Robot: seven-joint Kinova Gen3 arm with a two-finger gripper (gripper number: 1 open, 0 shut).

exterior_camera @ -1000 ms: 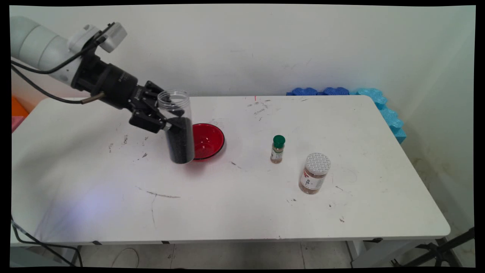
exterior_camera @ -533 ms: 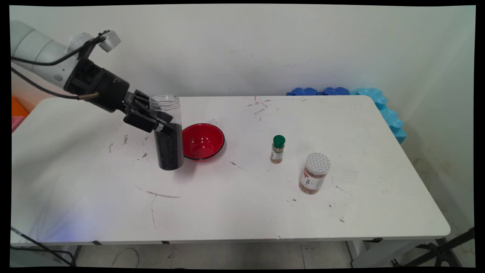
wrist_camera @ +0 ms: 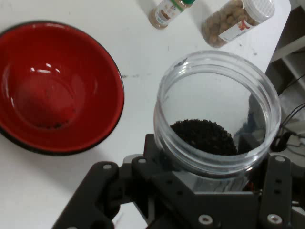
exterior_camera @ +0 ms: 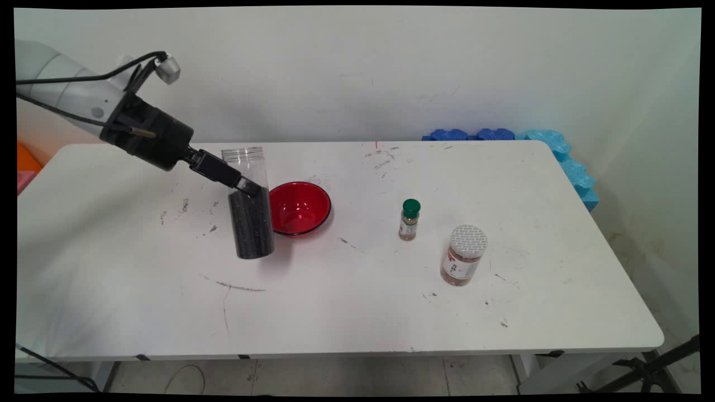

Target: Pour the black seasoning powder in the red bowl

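Note:
My gripper [exterior_camera: 246,187] is shut on a tall clear jar [exterior_camera: 249,204] filled about two thirds with black granules. The jar stands nearly upright, without a lid, its base at or just above the white table [exterior_camera: 357,301]. It sits close to the left of a red bowl [exterior_camera: 299,207]. In the hand view the jar's open mouth [wrist_camera: 217,114] rises right above my gripper [wrist_camera: 209,167], with the black granules [wrist_camera: 202,136] showing inside. There the red bowl [wrist_camera: 57,86] lies to the left, holding only a few dark specks.
A small spice bottle with a green cap [exterior_camera: 409,220] stands right of the bowl. A white-lidded jar of brown pieces [exterior_camera: 464,255] stands further right and nearer. Blue foam pieces [exterior_camera: 564,156] lie along the table's far right corner.
The jar, held by my gripper, moved left away from in front of the bowl and came down towards the table beside it. The wrist turned as it went.

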